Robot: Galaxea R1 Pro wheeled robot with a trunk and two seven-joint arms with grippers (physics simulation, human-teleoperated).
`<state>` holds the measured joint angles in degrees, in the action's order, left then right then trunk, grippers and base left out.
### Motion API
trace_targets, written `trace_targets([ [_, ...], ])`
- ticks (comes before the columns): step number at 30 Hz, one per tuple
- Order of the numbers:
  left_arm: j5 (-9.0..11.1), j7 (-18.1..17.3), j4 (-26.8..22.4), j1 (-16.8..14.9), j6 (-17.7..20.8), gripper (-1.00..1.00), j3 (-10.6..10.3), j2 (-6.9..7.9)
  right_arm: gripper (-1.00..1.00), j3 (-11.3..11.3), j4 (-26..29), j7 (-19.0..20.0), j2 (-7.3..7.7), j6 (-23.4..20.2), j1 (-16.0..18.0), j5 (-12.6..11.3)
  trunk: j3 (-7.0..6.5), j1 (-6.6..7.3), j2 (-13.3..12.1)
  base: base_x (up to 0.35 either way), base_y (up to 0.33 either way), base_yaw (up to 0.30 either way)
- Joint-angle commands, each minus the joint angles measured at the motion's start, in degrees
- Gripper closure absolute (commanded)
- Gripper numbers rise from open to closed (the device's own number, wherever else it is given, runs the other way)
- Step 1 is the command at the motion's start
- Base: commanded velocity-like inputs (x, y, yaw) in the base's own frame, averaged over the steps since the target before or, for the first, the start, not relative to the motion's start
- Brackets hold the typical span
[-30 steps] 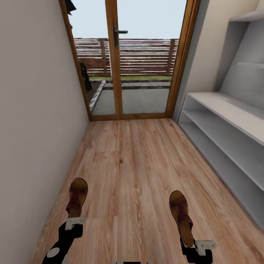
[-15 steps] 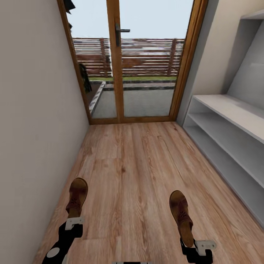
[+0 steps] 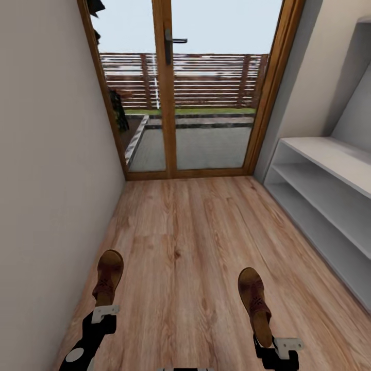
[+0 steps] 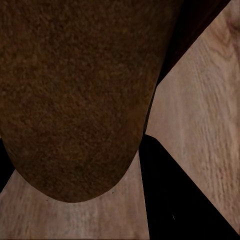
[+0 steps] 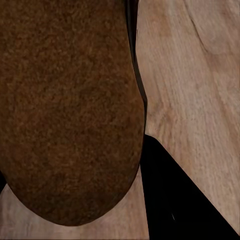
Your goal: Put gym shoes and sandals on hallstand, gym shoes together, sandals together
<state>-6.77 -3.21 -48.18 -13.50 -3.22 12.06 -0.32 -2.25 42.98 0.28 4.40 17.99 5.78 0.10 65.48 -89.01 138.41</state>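
nearest you, your left pincer (image 3: pixel 104 310) grips one sandal (image 3: pixel 108 275) and your right pincer (image 3: pixel 273 341) grips the other sandal (image 3: pixel 254 303), both above the corridor floor (image 3: pixel 190 242). farther right stands the hallstand (image 3: pixel 330 190); beyond, a glass door (image 3: pixel 196 103). no writing is legible.
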Motion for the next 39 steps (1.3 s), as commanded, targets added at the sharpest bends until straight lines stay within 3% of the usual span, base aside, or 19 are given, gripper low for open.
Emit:
trace_targets([
  [1, -0.8, -0.4, 0.0, 0.0, -0.2, 1.00, 0.2, -0.04, 1.00, 0.0, 0.0, 0.1, 0.00, 0.1, 0.0, -0.2, 0.04, -0.02, 0.0, 0.338, 0.097, 0.000],
  [32, -0.8, -0.4, 0.7, 0.0, -0.2, 1.00, 0.2, -0.03, 1.00, 0.0, 0.1, 0.1, 0.00, 0.1, 0.0, -0.3, 0.04, -0.02, 0.0, 0.338, 0.039, 0.000],
  [39, -0.8, -0.4, 0.7, 0.0, -0.2, 1.00, 0.2, -0.03, 1.00, 0.0, 0.1, 0.1, 0.00, 0.1, 0.0, -0.3, 0.04, -0.02, 0.0, 0.339, 0.003, -0.157],
])
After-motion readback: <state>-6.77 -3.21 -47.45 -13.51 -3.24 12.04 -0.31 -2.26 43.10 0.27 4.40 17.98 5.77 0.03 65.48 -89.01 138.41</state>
